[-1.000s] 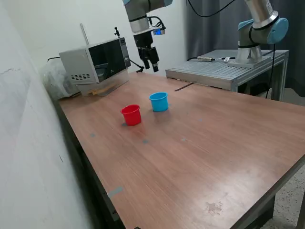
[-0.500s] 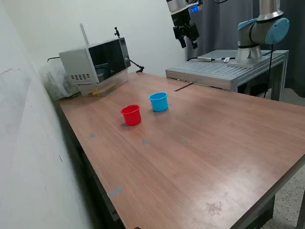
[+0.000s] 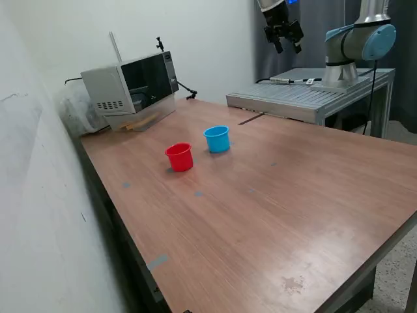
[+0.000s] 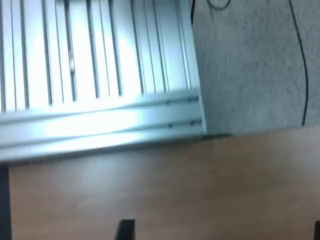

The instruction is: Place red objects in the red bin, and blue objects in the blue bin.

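Gripper (image 3: pixel 285 44) swinging from right of microwave (image 3: pixel 130 88) toward frame's upper right, fingers spread, carrying nothing. I'm seeing no cubes. Red cup (image 3: pixel 179 157), blue cup (image 3: pixel 217 139) sitting center-left: light, tippable plastic; I'm judging rim best grip.

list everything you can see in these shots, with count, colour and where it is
red cup: one, red, upright on the table, at the exterior view's left of the blue cup
blue cup: one, light blue, upright, close beside the red cup, apart from it
cubes: none visible on the table
microwave: one, grey with a dark door, far corner by the wall
table: one, brown wood
metal platform: one, silver, ribbed, at the table's far edge
gripper: one, black, high above the platform, fingers apart, holding nothing
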Robot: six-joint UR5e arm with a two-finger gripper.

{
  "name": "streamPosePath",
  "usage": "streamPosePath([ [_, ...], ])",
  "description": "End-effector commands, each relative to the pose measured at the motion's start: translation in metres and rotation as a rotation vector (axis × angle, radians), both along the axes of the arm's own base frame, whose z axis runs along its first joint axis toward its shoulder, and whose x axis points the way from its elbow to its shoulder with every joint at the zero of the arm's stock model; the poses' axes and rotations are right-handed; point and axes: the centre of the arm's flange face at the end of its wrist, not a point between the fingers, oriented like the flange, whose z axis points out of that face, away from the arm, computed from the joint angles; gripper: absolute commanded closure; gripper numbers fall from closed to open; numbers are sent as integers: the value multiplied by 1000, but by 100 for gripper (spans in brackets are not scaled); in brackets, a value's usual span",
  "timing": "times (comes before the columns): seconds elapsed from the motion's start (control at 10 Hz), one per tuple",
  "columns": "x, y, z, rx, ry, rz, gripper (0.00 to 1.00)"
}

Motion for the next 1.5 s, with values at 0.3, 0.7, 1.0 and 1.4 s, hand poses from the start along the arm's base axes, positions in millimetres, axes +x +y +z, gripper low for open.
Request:
streamPosePath([
  [0.3,41,-4,15,-24,-105,-9,0],
  [0.7,42,-5,15,-25,-107,-8,0],
  [1.0,42,-3,15,-25,-107,-9,0],
  [1.4,42,-4,15,-25,-107,-8,0],
])
